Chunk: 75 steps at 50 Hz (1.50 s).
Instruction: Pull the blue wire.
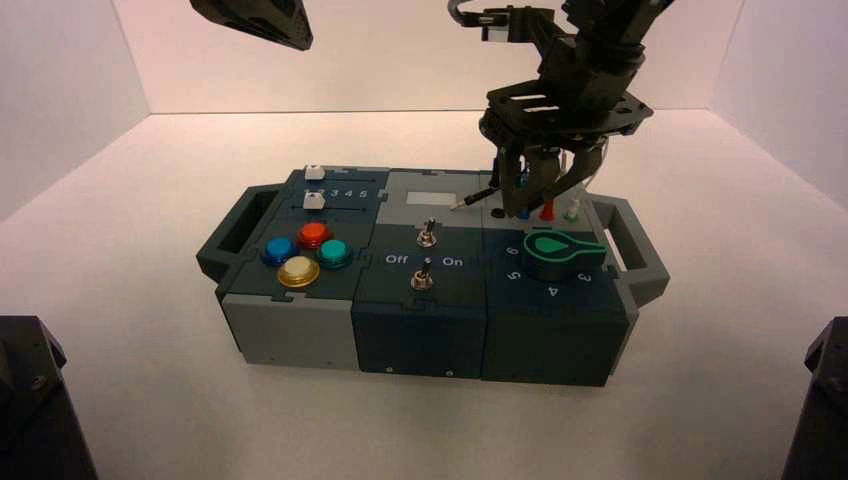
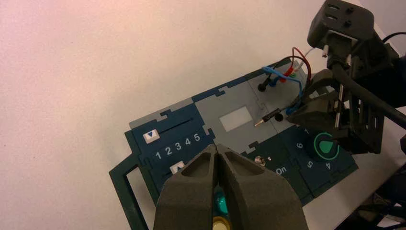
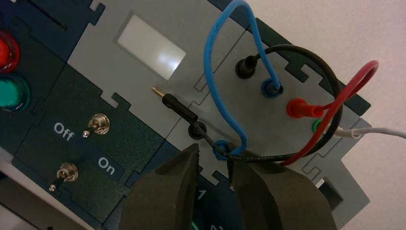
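Note:
The blue wire (image 3: 208, 52) arches in a loop over the grey wire panel at the box's back right. One blue plug (image 3: 271, 87) sits in a far socket and the other blue plug (image 3: 221, 148) sits in a near one. My right gripper (image 3: 214, 155) is open and hangs just over the near blue plug, its fingertips on either side of it and not closed on it. In the high view the right gripper (image 1: 530, 200) is low over the panel. My left gripper (image 2: 218, 153) is shut and empty, raised high over the box's left side (image 1: 255, 20).
A black wire (image 3: 330, 86) crosses the panel; its loose black plug (image 3: 179, 106) lies on the grey plate with its pin bare. A red wire (image 3: 352, 86) and a white wire (image 3: 378, 130) lie beside it. The green knob (image 1: 560, 252), toggle switches (image 1: 427, 233) and coloured buttons (image 1: 305, 255) are nearer the front.

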Motion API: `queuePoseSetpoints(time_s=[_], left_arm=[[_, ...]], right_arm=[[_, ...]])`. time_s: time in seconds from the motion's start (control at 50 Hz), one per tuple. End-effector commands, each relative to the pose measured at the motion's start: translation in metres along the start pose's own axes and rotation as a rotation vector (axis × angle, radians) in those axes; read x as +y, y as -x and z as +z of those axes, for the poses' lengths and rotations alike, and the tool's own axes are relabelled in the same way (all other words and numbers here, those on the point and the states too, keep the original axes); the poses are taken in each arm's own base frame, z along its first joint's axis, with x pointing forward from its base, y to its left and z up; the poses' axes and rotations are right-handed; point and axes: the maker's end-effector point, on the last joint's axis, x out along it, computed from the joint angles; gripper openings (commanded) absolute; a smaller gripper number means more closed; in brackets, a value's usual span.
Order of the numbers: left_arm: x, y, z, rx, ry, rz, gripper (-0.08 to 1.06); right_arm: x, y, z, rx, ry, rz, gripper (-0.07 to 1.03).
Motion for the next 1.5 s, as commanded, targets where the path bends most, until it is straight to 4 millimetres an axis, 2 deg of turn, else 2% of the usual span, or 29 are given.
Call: queuePoseSetpoints(time_s=[0.02,0.14,0.18,0.38,0.66,0.76,0.98,1.04,1.12,1.16,1.3,1.42,1.5], left_arm=[[-0.004,0.005,0.014,-0.036,-0.002,-0.009,-0.03],[-0.004,0.005,0.014,-0.036,-0.002,-0.009,-0.03],[-0.004,0.005,0.013,-0.034,-0.002,-0.009,-0.03],[-0.004,0.005,0.013,-0.034,-0.002,-0.009,-0.03],[-0.003,0.005,0.013,-0.034,-0.001,-0.008,-0.03],[-0.004,0.005,0.014,-0.034,-0.003,-0.008,-0.03],[-0.003,0.003,0.013,-0.027,-0.001,-0.006,-0.03],[-0.003,0.002,0.012,-0.024,-0.002,-0.007,-0.03],[-0.003,0.001,0.012,-0.021,-0.003,-0.005,-0.03],[-0.003,0.001,0.011,-0.018,-0.003,-0.005,-0.03],[-0.003,-0.001,0.010,-0.010,-0.002,-0.003,-0.03],[-0.002,-0.002,0.011,-0.009,-0.008,0.000,-0.03],[-0.002,-0.003,0.010,-0.004,-0.014,0.000,-0.03]], right_arm=[[-0.003,-0.001,0.010,-0.018,0.000,-0.006,0.16],[-0.003,0.000,0.009,-0.016,0.006,-0.008,0.00],[-0.003,0.001,0.009,-0.018,0.006,-0.009,-0.01],[-0.001,0.015,0.014,-0.036,0.003,-0.003,-0.02],[0.005,0.047,0.038,-0.129,0.005,0.014,-0.02],[0.005,0.046,0.042,-0.132,0.006,0.014,-0.02],[0.006,0.032,0.048,-0.102,0.012,0.011,-0.02],[0.008,0.029,0.051,-0.097,0.015,0.012,0.02],[0.008,0.027,0.054,-0.095,0.016,0.012,0.20],[0.009,0.026,0.054,-0.095,0.015,0.013,0.24],[0.009,0.029,0.057,-0.104,0.017,0.014,0.27],[0.010,0.038,0.058,-0.119,0.019,0.018,0.36],[0.011,0.047,0.057,-0.136,0.022,0.021,0.36]])
